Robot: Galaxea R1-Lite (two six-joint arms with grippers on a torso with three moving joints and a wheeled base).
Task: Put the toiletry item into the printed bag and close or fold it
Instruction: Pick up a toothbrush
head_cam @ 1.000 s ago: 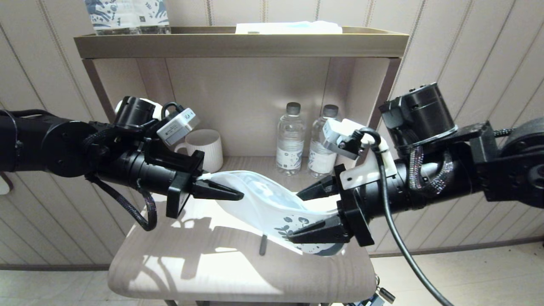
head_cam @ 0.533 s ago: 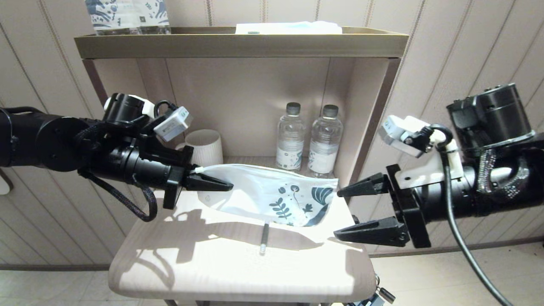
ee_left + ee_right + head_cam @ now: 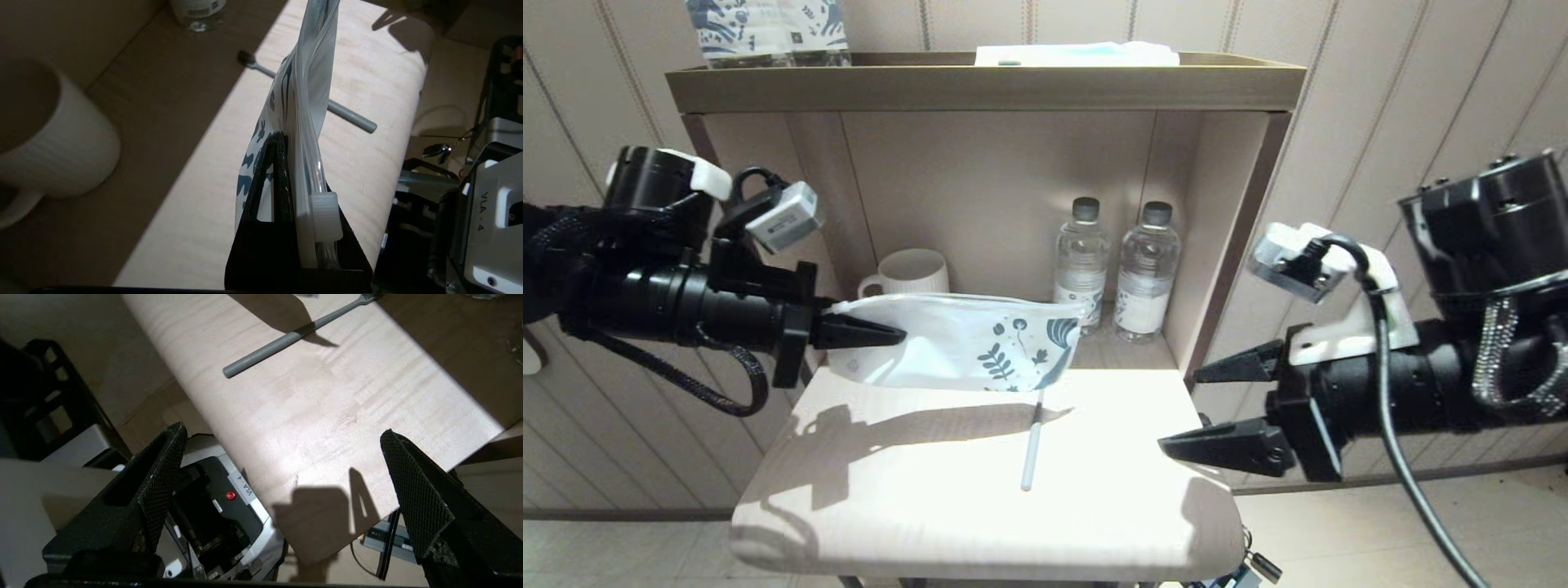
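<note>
The printed bag (image 3: pixel 964 339) hangs stretched out above the back of the table, floral print facing me. My left gripper (image 3: pixel 894 333) is shut on its left end, by the white zip slider (image 3: pixel 327 216); the left wrist view shows the bag (image 3: pixel 306 81) edge-on between the jaws of that gripper (image 3: pixel 288 141). The toothbrush (image 3: pixel 1032 445) lies on the table under the bag's right end, bristle head towards the shelf; it also shows as a grey toothbrush (image 3: pixel 282 341) in the right wrist view. My right gripper (image 3: pixel 1180 411) is open and empty beyond the table's right edge.
The small wooden table (image 3: pixel 890 506) fronts an open shelf holding a white mug (image 3: pixel 907 273) and two water bottles (image 3: pixel 1081 265). Blue-and-white packs (image 3: pixel 768 33) and a folded white item (image 3: pixel 1078 53) sit on top. The robot base (image 3: pixel 229 498) lies below the table's front edge.
My right gripper came off the bag's right end and drew back to the right. The left arm pulled the bag leftward, uncovering the toothbrush.
</note>
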